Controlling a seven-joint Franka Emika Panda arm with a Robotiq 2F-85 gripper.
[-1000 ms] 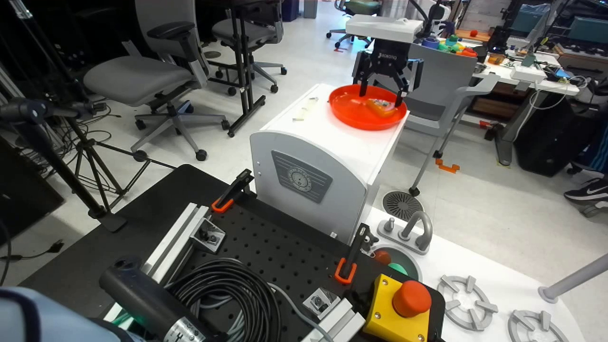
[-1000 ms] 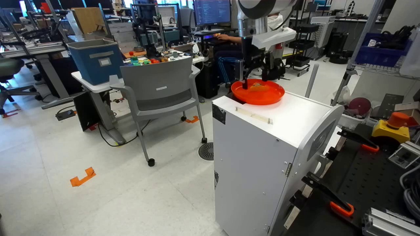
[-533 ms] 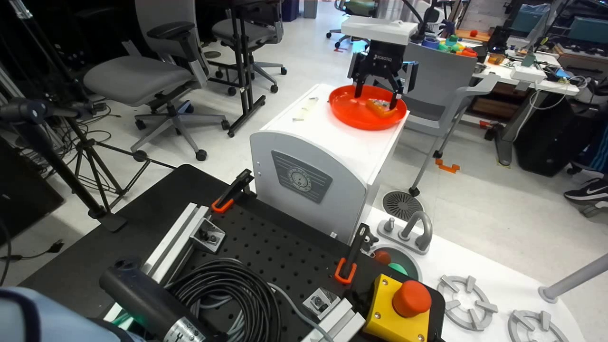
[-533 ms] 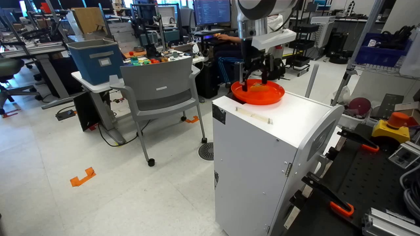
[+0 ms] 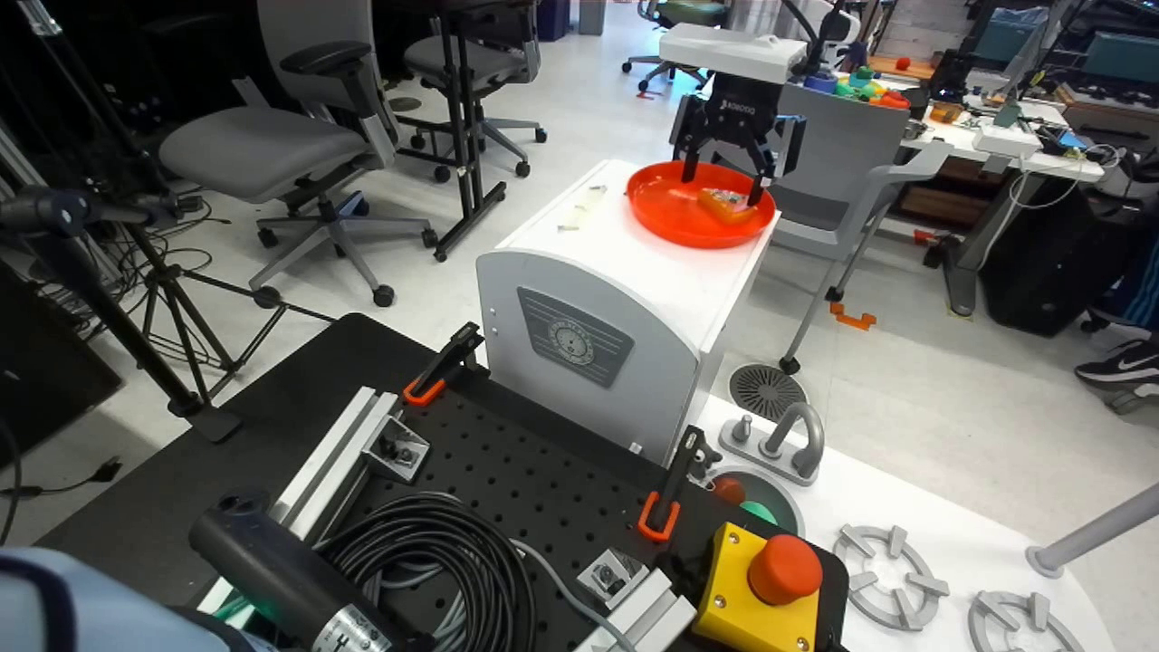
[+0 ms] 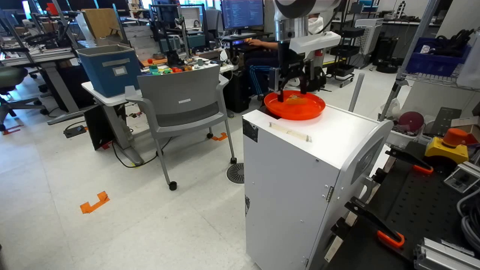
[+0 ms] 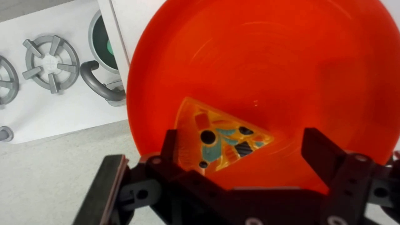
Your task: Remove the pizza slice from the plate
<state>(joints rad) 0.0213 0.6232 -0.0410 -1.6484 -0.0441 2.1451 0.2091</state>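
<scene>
The round orange plate (image 7: 262, 68) sits level. A yellow-orange pizza slice (image 7: 220, 142) lies inside, toppings up, crust near the rim.

Pretty bright, kinda washed-out whites
Cabinet top (image 6: 333, 135) nearly blown out near its curved edge; wrist view: gripper (image 7: 240, 139) dark and soft, plate (image 7: 259, 68) patchy with shadow

"What colour is the tool (image 5: 723, 186)?"
"Black, lettered ROBOTIQ in white, with angular fingers (image 7: 321, 153) and round screw heads (image 7: 361, 158)."
"And above it?"
"A flat white block (image 5: 732, 52), a silver collar (image 6: 298, 29), and a white arm (image 6: 327, 6) with a dark grey cap (image 6: 295, 8). One black cable (image 5: 803, 20), too."
</scene>
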